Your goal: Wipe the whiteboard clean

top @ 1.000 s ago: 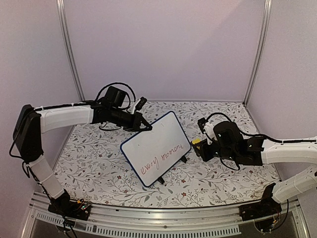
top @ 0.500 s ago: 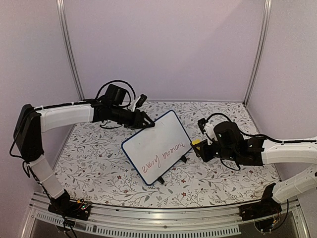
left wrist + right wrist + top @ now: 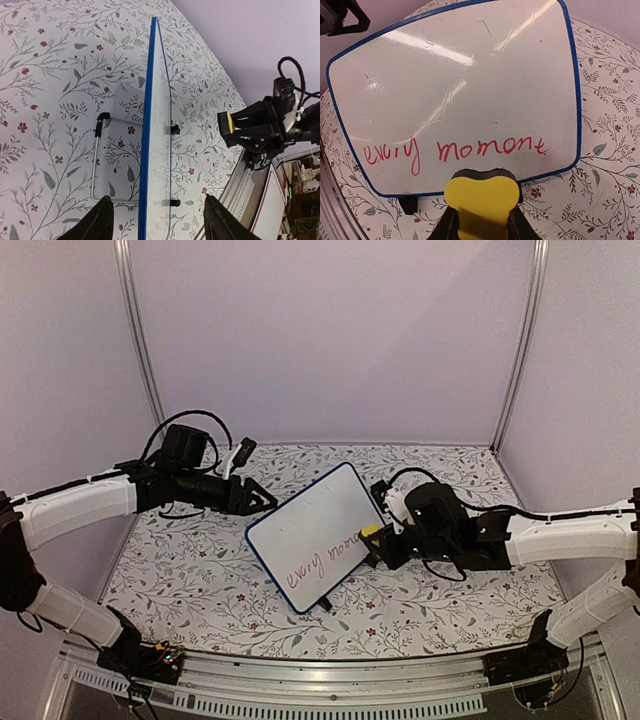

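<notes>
Change: your left gripper (image 3: 262, 498) has let go of the whiteboard's (image 3: 315, 535) upper left edge and drawn back to the left. Your right arm has slid left, bringing its yellow eraser (image 3: 370, 531) up to the board's right side. The board itself has kept its place.
Left gripper: released, with its jaws spread wide. It hangs just off the middle of the board's upper left edge and clear of it. In the left wrist view you look along the board's blue edge, which runs up between the two fingertips without touching either.
Whiteboard: it stands in the middle of the floral tabletop (image 3: 200, 570). It leans back on a wire stand (image 3: 95, 165) and small black feet (image 3: 325, 606), and its face is turned towards your right arm. The frame is thin and dark blue, with rounded corners.
Writing: "every moment" in red (image 3: 455, 150) runs along the lower part of the face. The rest of the face is white, with glare streaks.
Yellow eraser: you see it in front of the board's lower right part, below the word "moment" in the right wrist view. In the left wrist view there is a gap between the eraser and the board's face.
Right gripper: your right gripper (image 3: 480, 225) is clenched on the yellow eraser, one finger on each side of it. It points at the board from the right.
</notes>
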{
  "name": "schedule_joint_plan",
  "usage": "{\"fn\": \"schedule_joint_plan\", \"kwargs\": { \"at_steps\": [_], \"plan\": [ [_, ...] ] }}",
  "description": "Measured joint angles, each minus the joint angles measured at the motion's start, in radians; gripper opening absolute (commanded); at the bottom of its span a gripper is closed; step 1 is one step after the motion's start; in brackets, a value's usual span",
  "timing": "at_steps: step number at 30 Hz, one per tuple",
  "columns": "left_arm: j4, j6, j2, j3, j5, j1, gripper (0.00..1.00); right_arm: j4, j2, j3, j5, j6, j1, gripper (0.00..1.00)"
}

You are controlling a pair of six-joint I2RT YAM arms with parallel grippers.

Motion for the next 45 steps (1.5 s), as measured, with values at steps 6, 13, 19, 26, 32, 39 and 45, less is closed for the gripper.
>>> {"fn": "schedule_joint_plan", "kwargs": {
  "at_steps": [6,13,19,26,32,39,45],
  "plan": [
    [-0.017,0.025,-0.012,-0.120,0.030,0.009,0.51,-0.002,0.132,0.136,0.005,-0.008,0.064,0.21],
    [-0.014,0.052,-0.064,-0.150,0.046,0.009,0.16,-0.011,0.252,0.258,0.026,-0.026,0.143,0.21],
    [-0.006,0.052,-0.080,-0.156,0.047,0.009,0.00,-0.019,0.303,0.306,0.053,-0.036,0.188,0.21],
    [-0.003,0.048,-0.080,-0.158,0.051,0.010,0.00,-0.017,0.358,0.331,0.079,-0.053,0.238,0.21],
    [0.000,0.047,-0.080,-0.159,0.053,0.012,0.00,-0.011,0.375,0.349,0.082,-0.072,0.262,0.21],
    [0.001,0.046,-0.080,-0.160,0.055,0.014,0.00,-0.007,0.440,0.408,0.084,-0.087,0.278,0.21],
    [0.001,0.046,-0.080,-0.161,0.061,0.019,0.00,-0.008,0.499,0.449,0.086,-0.094,0.296,0.21]
  ]
}}
